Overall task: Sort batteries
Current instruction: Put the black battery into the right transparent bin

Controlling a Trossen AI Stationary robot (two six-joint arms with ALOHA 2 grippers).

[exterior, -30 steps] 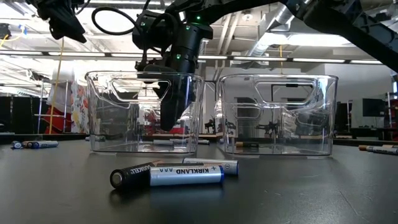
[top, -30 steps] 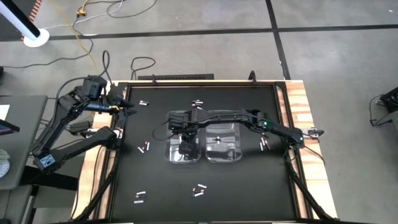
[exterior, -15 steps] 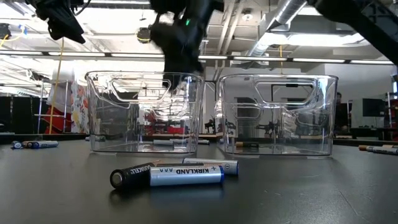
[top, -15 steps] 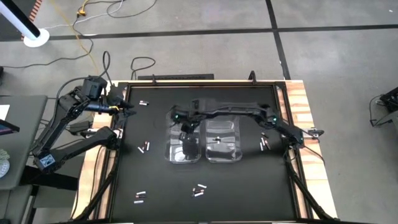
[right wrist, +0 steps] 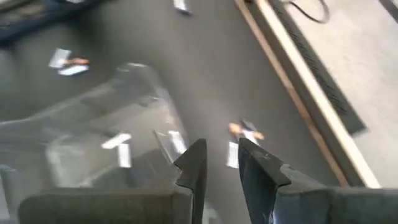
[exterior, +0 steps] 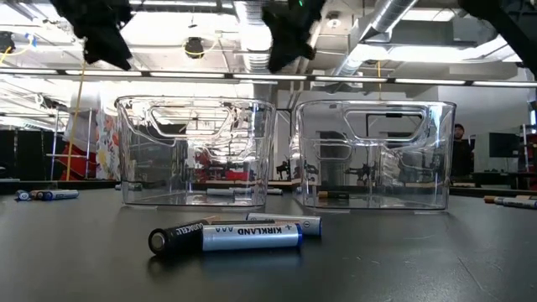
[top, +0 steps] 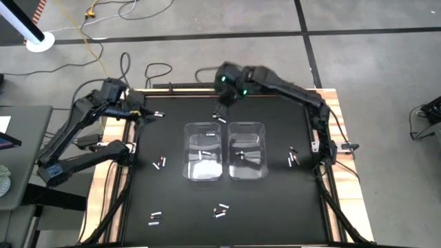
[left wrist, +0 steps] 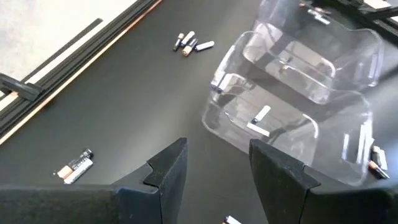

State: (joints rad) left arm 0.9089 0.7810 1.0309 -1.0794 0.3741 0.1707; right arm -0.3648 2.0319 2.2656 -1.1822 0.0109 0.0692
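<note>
Black table [top: 172, 200] w/ wood edge strips. Two clear bins sit side by side at centre: left bin [top: 203, 160], right bin [top: 247, 160], nearly touching. Loose batteries lie scattered on the mat around the bins: three off the left bin's left side, one [top: 158, 114] near the far left corner, a few [top: 220, 116] just behind the left bin, a group [top: 292, 158] right of the right bin, a group [top: 220, 211] in front of the bins, another three [top: 154, 218] toward the front left.
</note>
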